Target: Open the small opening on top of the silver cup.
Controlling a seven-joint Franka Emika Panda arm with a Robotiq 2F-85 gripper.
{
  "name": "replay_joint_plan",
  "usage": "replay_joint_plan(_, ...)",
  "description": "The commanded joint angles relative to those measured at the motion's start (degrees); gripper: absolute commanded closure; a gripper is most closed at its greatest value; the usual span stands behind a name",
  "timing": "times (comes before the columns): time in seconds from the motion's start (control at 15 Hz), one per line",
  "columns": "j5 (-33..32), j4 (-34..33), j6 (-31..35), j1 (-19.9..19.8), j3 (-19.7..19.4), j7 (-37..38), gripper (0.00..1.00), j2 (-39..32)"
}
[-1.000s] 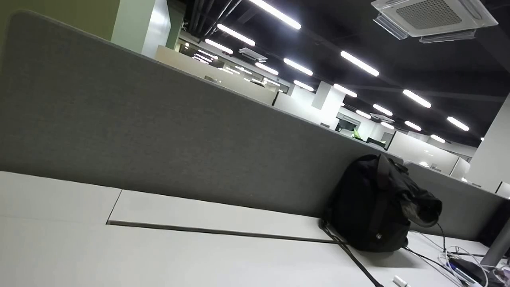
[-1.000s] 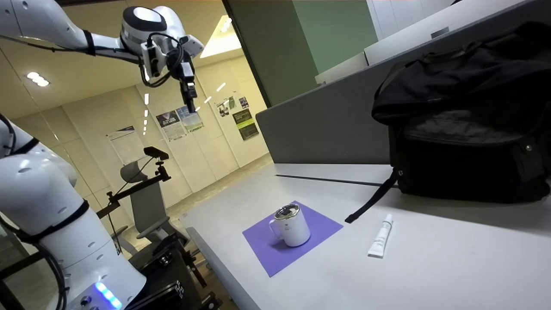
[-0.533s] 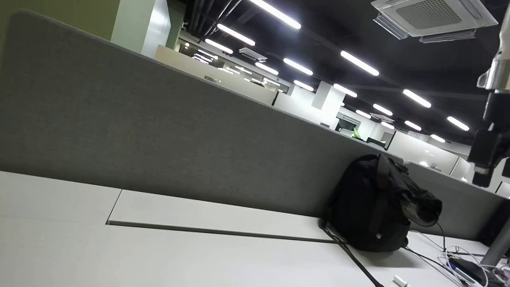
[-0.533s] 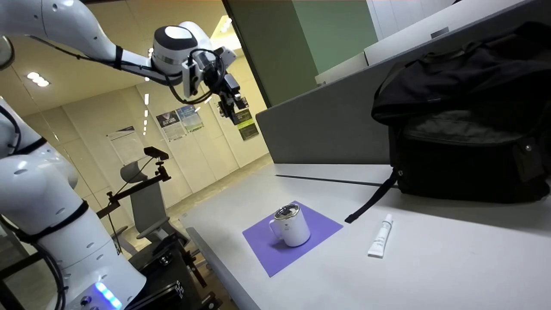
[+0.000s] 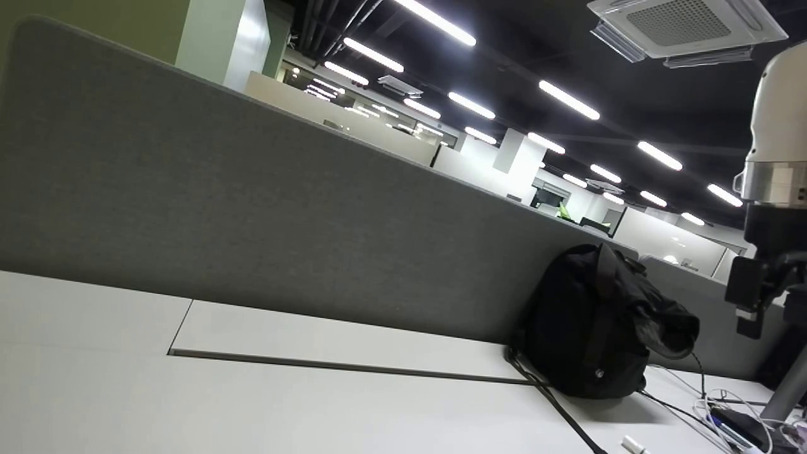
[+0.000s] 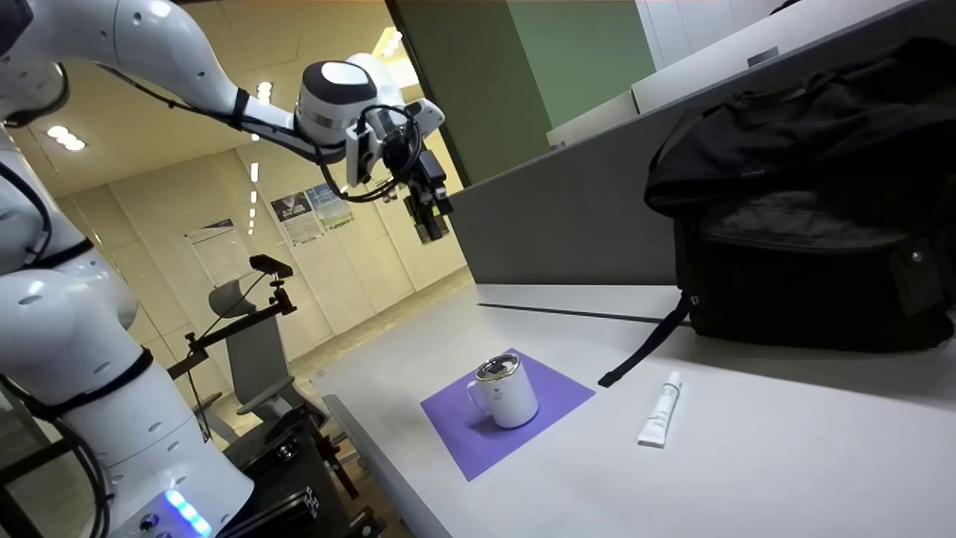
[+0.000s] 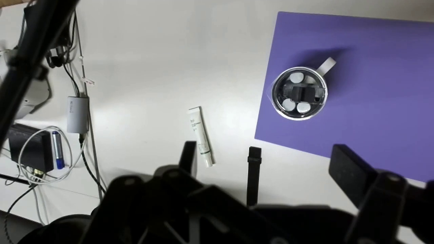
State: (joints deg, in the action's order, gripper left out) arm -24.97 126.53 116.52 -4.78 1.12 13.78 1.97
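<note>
The cup (image 6: pixel 510 400) is a whitish mug standing upright on a purple mat (image 6: pixel 562 390), its handle toward the robot side. In the wrist view I look down on its clear round lid with a silver rim (image 7: pixel 300 117). A black slider (image 7: pixel 303 94) sits across the lid's middle; whether the opening is uncovered I cannot tell. My gripper (image 7: pixel 264 149) is open and empty, its fingers wide apart. It hangs high above the table in an exterior view (image 6: pixel 441 218), well above the cup and toward the divider. It also shows at the right edge in an exterior view (image 5: pixel 770 315).
A white tube (image 6: pixel 660 411) lies beside the mat. A black backpack (image 6: pixel 806 276) stands against the grey divider (image 6: pixel 567 224), its strap (image 7: pixel 253 176) reaching across the table beneath my fingers. Cables, a grey adapter (image 7: pixel 77 115) and a blue-capped marker (image 7: pixel 58 149) lie on the table's far side.
The arm has moved out over the table and lower, and come into view at the right edge of an exterior view. Two separate fingers now show. The cup, mat and tube have not moved.
</note>
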Motion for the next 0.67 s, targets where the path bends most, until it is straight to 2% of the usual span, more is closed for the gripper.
replay_joint_plan(0.0,0.02,-0.15,-0.17,0.99,-0.94,-0.01,0.00,0.06)
replay_joint_plan(0.13,0.02,-0.21,-0.18,0.99,-0.94,-0.01,0.00,0.07)
replay_joint_plan(0.2,0.81,-0.04,-0.30,1.17,-1.00,-4.29,0.00,-1.76)
replay_joint_plan(0.27,-0.33,-0.07,0.02,1.16,-1.09,-3.19,0.00,-3.69)
replay_joint_plan(0.33,0.17,0.25,0.27,1.03,-1.40,-4.11,0.25,-5.50)
replay_joint_plan(0.4,0.17,0.66,0.87,0.99,-1.62,-4.34,0.26,-6.87)
replay_joint_plan(0.6,0.00,1.76,5.25,0.81,-2.80,-4.78,0.47,-10.98)
